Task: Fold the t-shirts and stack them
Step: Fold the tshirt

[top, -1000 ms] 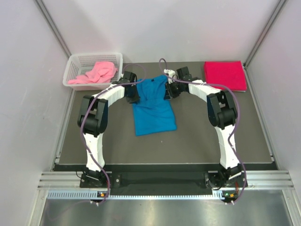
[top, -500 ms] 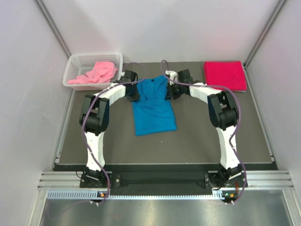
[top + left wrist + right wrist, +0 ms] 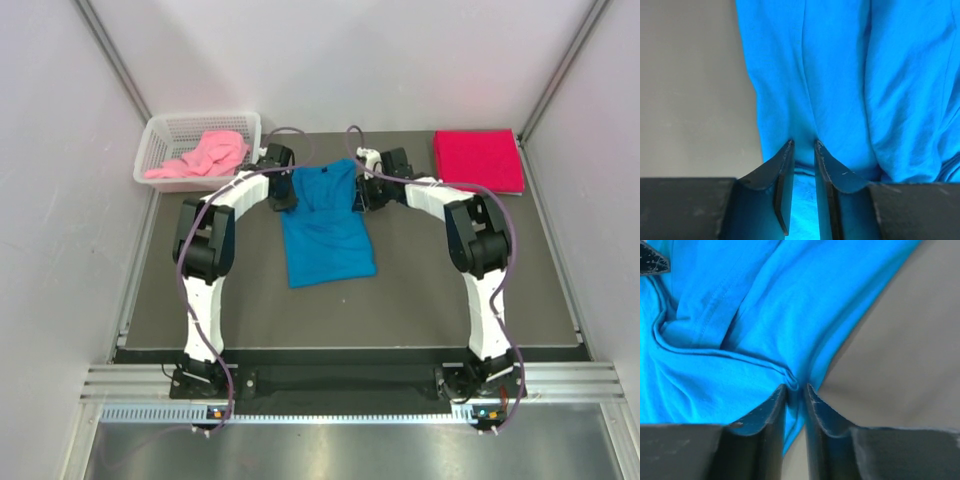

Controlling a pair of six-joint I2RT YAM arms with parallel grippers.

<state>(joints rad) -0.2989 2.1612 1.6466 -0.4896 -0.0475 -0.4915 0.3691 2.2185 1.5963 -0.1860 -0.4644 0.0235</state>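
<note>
The bright blue t-shirt (image 3: 327, 225) lies in the middle of the dark mat, folded long and narrow, its far end flat between the two grippers. My left gripper (image 3: 283, 197) is slightly open at the shirt's far left edge; blue cloth (image 3: 840, 90) lies under its jaws (image 3: 804, 147). My right gripper (image 3: 365, 193) is slightly open at the far right edge; a bunched fold of cloth (image 3: 740, 335) sits between its jaws (image 3: 795, 390). The crimson red t-shirt (image 3: 478, 160) lies folded at the far right corner. The light pink t-shirt (image 3: 203, 155) lies crumpled in the basket.
A white mesh basket (image 3: 160, 135) stands at the far left corner. The dark mat (image 3: 440, 300) stretches bare towards the near edge. Grey walls close in on both sides.
Both grippers have moved a little farther from the arm bases, leaving the blue shirt's far end in place. The shirt lies about as long as before.
</note>
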